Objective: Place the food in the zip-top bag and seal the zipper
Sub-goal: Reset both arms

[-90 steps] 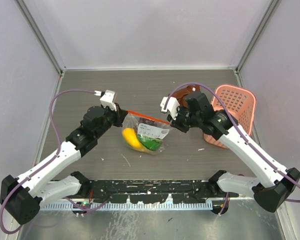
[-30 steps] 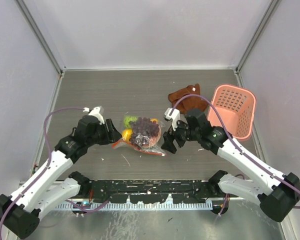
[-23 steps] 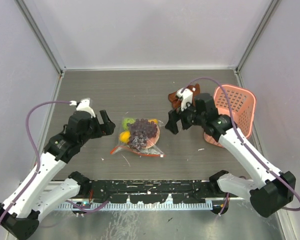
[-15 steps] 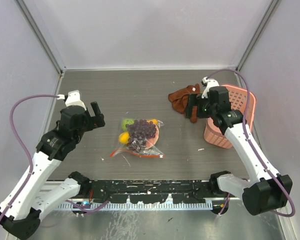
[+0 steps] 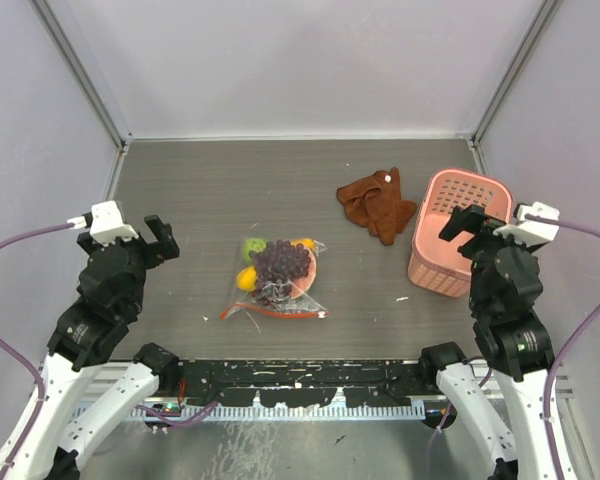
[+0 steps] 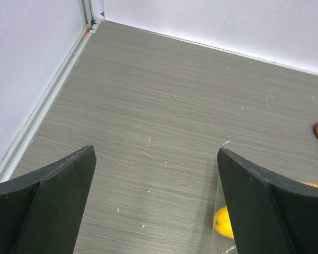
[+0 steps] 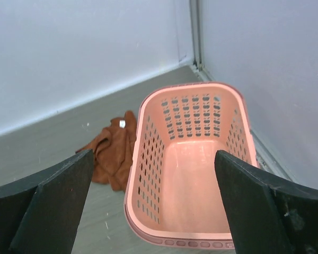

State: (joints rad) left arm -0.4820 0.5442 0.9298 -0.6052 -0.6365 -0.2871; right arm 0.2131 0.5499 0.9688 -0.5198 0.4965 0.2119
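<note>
Food [image 5: 283, 262] sits inside the zip-top bag [image 5: 298, 292], which lies mid-way across the tabletop [image 5: 210, 190] toward its near edge. The zipper [image 5: 270, 311] looks closed, though I can't confirm it. My left pincer [image 6: 156, 152] and right pincer [image 7: 153, 153] gape apart, empty, by the side edges, so I judge the job done.
</note>
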